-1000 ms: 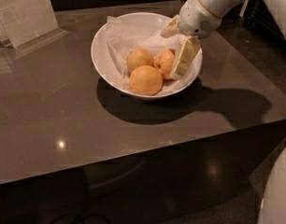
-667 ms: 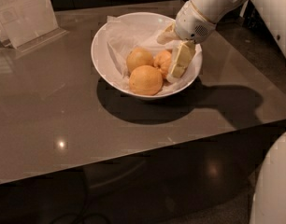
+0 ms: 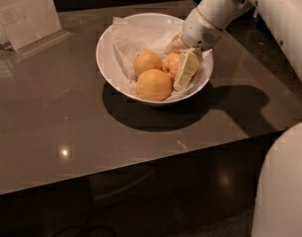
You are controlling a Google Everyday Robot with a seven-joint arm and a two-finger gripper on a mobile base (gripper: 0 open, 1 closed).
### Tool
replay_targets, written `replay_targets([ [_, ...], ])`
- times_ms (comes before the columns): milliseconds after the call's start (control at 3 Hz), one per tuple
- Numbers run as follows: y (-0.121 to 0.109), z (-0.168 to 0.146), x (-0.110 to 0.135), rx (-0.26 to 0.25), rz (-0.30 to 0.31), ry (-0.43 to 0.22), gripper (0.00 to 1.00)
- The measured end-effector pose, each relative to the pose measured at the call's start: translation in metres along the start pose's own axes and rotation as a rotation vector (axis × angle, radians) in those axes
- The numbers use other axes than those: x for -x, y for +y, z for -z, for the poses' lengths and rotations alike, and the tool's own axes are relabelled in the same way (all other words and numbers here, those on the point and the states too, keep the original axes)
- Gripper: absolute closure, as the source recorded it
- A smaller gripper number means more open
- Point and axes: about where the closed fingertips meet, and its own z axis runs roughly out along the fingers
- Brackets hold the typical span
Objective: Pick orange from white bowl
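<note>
The single camera view is looking down on a glossy grey-brown worktop (image 3: 67,112), on which a large round glossy white bowl (image 3: 103,58) is sitting toward the back, throwing a dark shadow onto the surface in front of it and out to the right. Crumpled white paper (image 3: 127,39) is lining the inside of the bowl and poking up over its far rim. Three fruits are lying together on that paper: a paler yellowish orange (image 3: 147,62) at the back left, a smooth bright-orange one (image 3: 154,84) at the front, touching it, and the deeper reddish orange (image 3: 169,63) tucked just to their right, still resting inside the bowl. The robot's white arm (image 3: 225,4) is reaching in from the upper right, and its cream-coloured gripper (image 3: 176,68) is sitting low within the right half of the bowl, lying right against the reddish orange, with the jaws placed about that fruit; whether they are pressing on it or standing loose cannot be told. At the far left corner of the worktop a clear plastic sign holder with a white sheet (image 3: 25,11) is standing upright, well apart from the bowl. A rounded white part of the robot's body (image 3: 284,181) is filling the lower right corner.
</note>
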Motion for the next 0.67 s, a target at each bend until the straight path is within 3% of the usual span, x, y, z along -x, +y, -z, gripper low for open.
replay_targets([
  [667, -0.0011, -0.0097, -0.0161, 0.033, -0.035, 0.033, 0.19],
])
